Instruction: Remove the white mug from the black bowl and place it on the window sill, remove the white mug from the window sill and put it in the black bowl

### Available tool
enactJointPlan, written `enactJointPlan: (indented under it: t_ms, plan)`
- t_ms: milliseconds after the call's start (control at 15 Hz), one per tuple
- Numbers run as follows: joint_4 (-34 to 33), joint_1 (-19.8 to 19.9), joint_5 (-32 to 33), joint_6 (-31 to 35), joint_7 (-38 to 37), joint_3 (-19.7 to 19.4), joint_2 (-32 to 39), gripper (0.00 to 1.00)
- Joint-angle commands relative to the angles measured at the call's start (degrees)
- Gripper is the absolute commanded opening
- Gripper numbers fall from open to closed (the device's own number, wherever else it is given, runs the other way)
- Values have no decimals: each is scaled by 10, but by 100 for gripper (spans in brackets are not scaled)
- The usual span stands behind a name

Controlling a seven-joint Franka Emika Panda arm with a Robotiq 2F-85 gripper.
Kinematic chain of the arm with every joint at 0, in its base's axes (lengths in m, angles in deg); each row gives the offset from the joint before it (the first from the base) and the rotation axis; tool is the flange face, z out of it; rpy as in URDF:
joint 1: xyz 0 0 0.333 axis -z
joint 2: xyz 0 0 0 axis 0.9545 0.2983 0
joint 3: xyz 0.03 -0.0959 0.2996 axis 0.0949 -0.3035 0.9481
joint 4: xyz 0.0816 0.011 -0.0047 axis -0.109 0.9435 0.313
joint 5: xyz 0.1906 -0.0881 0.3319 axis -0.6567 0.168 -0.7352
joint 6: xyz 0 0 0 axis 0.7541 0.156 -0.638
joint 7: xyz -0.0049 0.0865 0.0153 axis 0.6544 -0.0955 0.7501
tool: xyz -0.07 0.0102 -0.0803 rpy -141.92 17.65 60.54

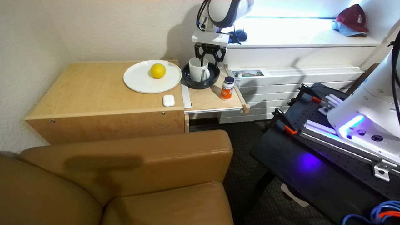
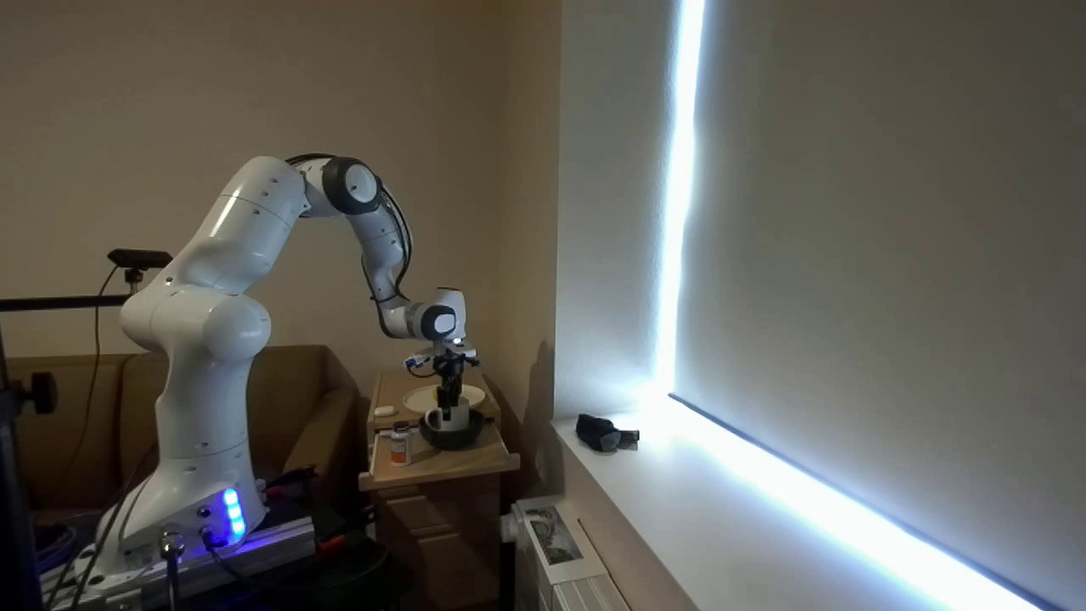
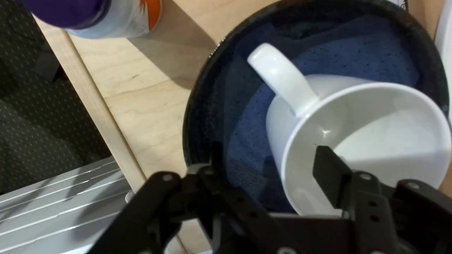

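In the wrist view, left to right: the bottle [image 3: 116, 17] stands at 10 o'clock from the bowl [image 3: 219, 113]; then comes the gripper [image 3: 272, 164], its fingers parted, one outside the mug [image 3: 349, 128] and one within its mouth, neither seen pressing the wall. The mug sits upright in the bowl, toward 4 o'clock, its handle pointing between 10 and 11.

It looks like glazed ceramic: stiff, slick, of middling weight at most, easily chipped. The wall at 8 o'clock on its rim, between the fingers and clear of the handle, seems the place to take hold, gripped deep, since a one-sided hold may let the mug tip as it rises.

Only the wrist view looks deep into the mug. What it misses, an exterior view gives, left to right: the whole plate [image 1: 140, 82] with its fruit [image 1: 158, 71], at 9 o'clock from the bowl, then the sill [image 1: 297, 34], at 2 o'clock, bearing a cap [image 1: 353, 18] at its right end. The cap shows in no other view.
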Motion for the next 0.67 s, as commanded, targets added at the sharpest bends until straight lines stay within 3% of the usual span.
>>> enactJointPlan:
  t_ms: [0, 333, 600]
  plan:
    - [3, -3, -9, 16, 12, -1, 1, 38]
    - [2, -1, -13, 26, 14, 1, 6, 3]
    - [3, 9, -28, 40, 27, 12, 5, 1]
